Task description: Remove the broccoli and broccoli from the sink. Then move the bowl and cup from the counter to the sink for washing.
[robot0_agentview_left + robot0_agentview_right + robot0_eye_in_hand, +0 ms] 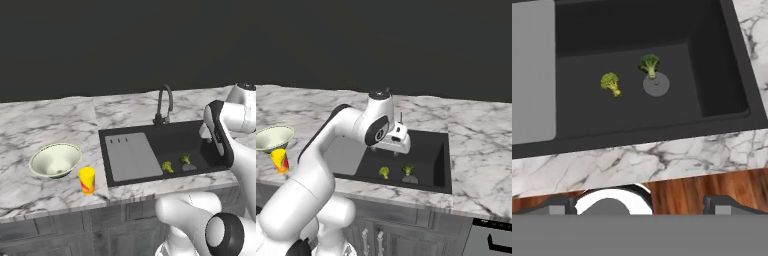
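Gripper [640, 202] open, empty, above sink [722, 107]. Both broccoli on the basin floor: yellowish one [610, 83] apart from darker one [649, 64], which touches the drain [656, 85]. Bowl [55, 160] and cup [87, 180] on counter [45, 125], left of sink.

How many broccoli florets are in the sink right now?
2: a yellowish-green floret on the sink floor, and a darker floret beside it at the drain's edge. None seem hidden.

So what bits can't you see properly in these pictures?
- Bowl, right base view: cut off by the picture's left edge.
- Tap, right base view: mostly hidden by the arm.
- Sink, left base view: right end covered by the arm.
- Cup's red mark, left base view: too small to read.
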